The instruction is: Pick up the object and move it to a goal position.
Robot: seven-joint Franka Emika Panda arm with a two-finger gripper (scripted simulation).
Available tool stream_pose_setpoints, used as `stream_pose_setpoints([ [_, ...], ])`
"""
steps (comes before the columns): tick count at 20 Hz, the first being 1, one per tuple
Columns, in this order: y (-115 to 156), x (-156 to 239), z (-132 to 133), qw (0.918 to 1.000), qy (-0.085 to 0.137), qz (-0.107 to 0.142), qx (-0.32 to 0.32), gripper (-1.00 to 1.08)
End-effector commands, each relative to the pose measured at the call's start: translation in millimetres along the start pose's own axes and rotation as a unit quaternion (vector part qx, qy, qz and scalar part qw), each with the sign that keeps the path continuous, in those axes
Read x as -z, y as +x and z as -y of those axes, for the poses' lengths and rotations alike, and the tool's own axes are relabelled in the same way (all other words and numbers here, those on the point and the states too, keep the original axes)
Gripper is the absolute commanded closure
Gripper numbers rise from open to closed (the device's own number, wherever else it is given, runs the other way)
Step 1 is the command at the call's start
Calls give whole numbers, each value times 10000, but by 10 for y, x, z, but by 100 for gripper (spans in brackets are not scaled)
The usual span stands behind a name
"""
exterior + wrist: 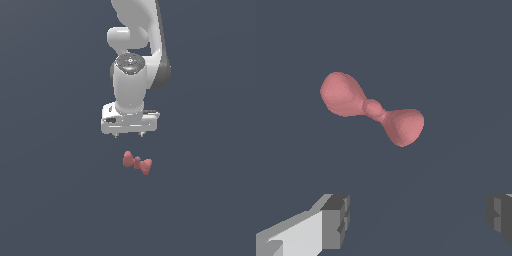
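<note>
The end effector (129, 134) hangs wide open and empty, near the pinkish-red object (137, 162) on the floor

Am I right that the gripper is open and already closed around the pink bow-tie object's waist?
Not quite. The gripper is open, but the object lies free, apart from both fingers, as the wrist view shows. Nothing is between them.

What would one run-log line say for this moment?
phase: approach | gripper: open, empty, above surface | fingers: spread wide | object: pink-red, two-lobed, resting free, not between fingers | grasp: not yet done
</note>
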State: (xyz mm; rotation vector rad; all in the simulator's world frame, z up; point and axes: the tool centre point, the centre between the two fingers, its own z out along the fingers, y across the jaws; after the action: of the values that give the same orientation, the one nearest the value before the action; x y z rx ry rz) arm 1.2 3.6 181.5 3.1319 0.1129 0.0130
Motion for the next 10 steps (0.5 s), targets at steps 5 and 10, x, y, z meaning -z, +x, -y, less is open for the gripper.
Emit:
stream_pose_setpoints([
  [5,24,17,73,10000,23,-20,93,-92],
  [10,78,69,273,9995,88,-76,304,-92],
])
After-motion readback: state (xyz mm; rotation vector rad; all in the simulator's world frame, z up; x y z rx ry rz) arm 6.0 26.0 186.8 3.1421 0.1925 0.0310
